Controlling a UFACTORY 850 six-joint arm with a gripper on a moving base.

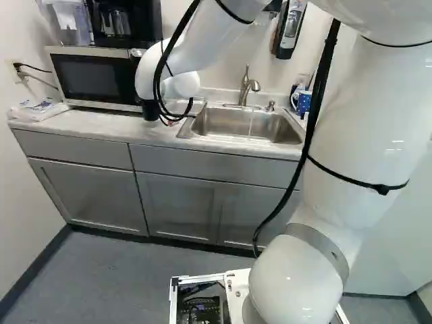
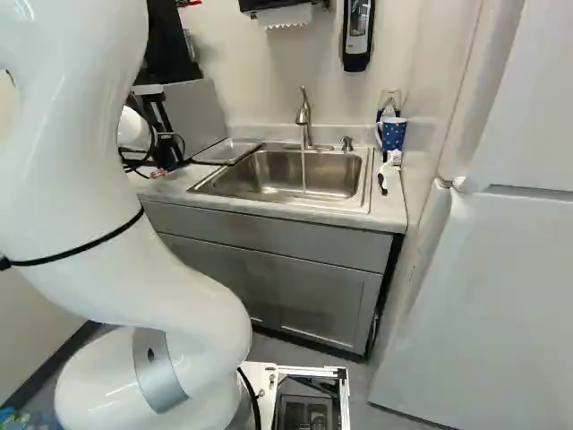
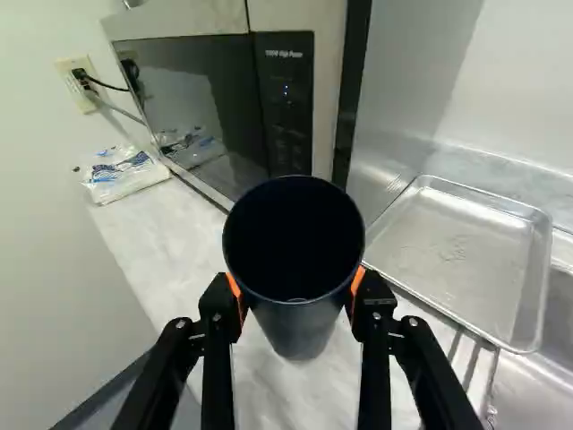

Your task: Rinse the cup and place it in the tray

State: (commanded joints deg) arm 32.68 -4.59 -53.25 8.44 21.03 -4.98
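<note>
Cup (image 3: pixel 300 333), one, dark, clasped in our gripper (image 3: pixel 298 291); we should carry it mouth-up, clearing the tray (image 3: pixel 452 255), toward the faucet (image 2: pixel 304 116).

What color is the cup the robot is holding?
The cup is dark blue, almost black, best seen in the wrist view.

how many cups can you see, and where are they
2: a dark cup held in the gripper, and a blue spotted mug beside the sink, at its right in the right base view. Others may be hidden behind the arm.
</note>
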